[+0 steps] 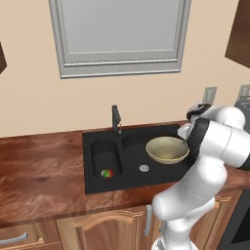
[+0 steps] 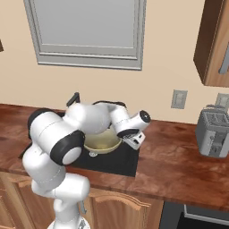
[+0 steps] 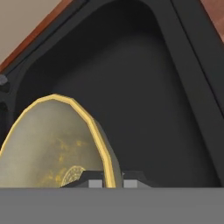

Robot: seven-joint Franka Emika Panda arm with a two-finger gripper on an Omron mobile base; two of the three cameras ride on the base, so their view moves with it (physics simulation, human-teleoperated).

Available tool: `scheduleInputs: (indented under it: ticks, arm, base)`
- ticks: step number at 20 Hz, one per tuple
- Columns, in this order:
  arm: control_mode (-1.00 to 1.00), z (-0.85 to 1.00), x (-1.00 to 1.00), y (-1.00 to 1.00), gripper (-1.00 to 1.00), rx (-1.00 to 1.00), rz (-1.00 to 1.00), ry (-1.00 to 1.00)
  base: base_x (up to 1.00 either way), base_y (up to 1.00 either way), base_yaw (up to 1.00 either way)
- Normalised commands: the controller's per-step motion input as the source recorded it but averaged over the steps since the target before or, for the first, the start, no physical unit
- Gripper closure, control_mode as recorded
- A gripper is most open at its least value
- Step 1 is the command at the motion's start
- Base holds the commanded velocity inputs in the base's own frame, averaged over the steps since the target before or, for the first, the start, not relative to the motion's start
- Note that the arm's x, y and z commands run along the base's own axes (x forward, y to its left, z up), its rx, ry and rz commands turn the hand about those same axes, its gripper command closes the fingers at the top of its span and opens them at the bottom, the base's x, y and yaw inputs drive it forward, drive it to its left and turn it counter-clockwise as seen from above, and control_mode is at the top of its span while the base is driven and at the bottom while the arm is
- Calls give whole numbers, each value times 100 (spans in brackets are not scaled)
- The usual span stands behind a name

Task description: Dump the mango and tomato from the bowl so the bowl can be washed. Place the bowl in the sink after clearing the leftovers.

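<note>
The pale olive bowl [image 1: 167, 149] hangs nearly level above the wider basin of the black sink [image 1: 132, 168], and its inside looks bare. My gripper [image 3: 109, 183] is shut on the bowl's [image 3: 52, 144] right rim, the yellow edge passing between the two fingertips. From the right base view the bowl [image 2: 102, 143] shows partly behind my arm. A small red and green clump of fruit [image 1: 107, 173] lies in the narrow left basin. It is too small to tell the mango from the tomato.
A short dark faucet [image 1: 115, 118] stands at the back of the sink. The wood counter [image 1: 39, 171] runs along both sides. A silver toaster [image 2: 214, 132] sits on the counter far right, below wall outlets [image 2: 179, 99]. A window is above the sink.
</note>
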Motion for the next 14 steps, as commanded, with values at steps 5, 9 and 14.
scheduleInputs:
  ticks: [5,9,14]
  arm:
    - [-100,-13,17,8,100,-6,0,0]
    - [-100,-43,0,8,100,-11,0,0]
    - [-100,-48,0,19,100,-12,0,0]
  base:
    - [0,0,0]
    - [0,0,0]
    - [0,0,0]
